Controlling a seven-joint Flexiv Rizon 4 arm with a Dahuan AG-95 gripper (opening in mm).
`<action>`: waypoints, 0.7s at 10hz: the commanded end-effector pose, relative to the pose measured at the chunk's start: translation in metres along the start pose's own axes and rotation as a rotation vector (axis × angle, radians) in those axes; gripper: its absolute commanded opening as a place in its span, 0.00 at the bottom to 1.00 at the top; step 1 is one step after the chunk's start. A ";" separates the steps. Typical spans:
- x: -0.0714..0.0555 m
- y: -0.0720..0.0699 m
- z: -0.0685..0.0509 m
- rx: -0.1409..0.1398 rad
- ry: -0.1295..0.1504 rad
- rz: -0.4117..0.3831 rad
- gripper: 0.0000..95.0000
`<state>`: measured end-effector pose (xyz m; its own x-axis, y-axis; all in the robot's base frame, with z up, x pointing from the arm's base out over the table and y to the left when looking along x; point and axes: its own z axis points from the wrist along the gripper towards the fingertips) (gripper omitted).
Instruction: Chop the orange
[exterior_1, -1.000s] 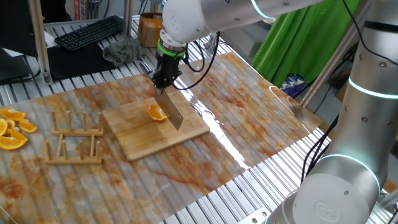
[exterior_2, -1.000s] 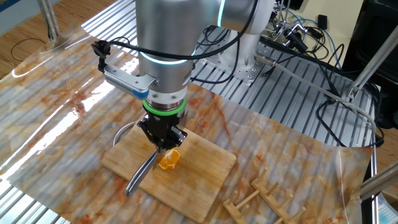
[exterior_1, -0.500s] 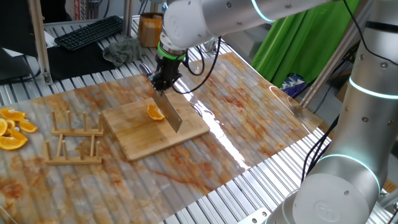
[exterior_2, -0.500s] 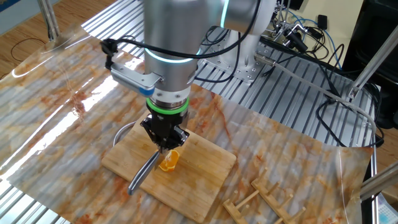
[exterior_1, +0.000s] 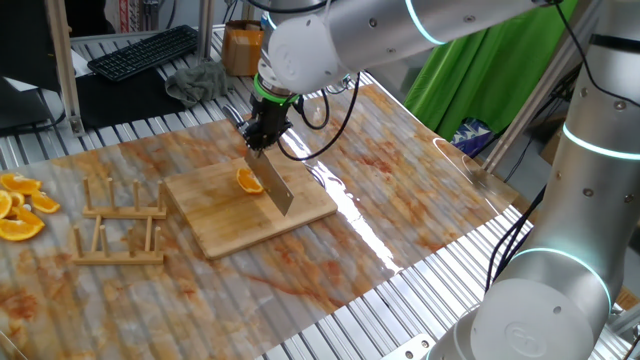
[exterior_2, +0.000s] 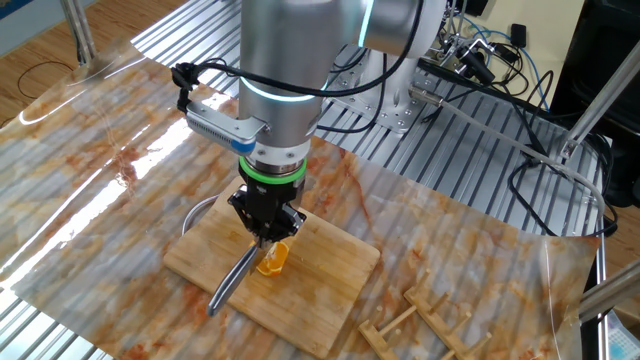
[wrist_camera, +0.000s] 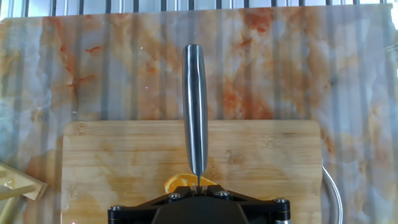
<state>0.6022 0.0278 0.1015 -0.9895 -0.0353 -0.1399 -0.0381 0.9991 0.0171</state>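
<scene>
Gripper (exterior_2: 268, 224) clamped on a knife (exterior_1: 273, 181) (handle sticking out from the fingers), blade slanting across the cutting board (exterior_1: 222, 226); orange (exterior_1: 249, 181) on board beside blade, half hidden in hand view

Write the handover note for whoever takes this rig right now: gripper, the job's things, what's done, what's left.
Gripper: shut on the knife, blade angled down over the cutting board.
Orange: one small wedge on the board, right beside the blade; contact cannot be judged.
Done: knife gripped and lined up over the wedge, which shows under the blade in the hand view.
Left: no separate pieces visible on the board, so the chopping remains.
</scene>
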 end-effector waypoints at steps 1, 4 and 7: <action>0.001 0.000 0.003 0.002 -0.013 0.003 0.00; 0.000 0.001 0.006 0.002 -0.029 0.010 0.00; 0.000 0.001 0.011 0.002 -0.039 0.016 0.00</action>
<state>0.6029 0.0282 0.0958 -0.9829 -0.0151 -0.1833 -0.0181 0.9997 0.0145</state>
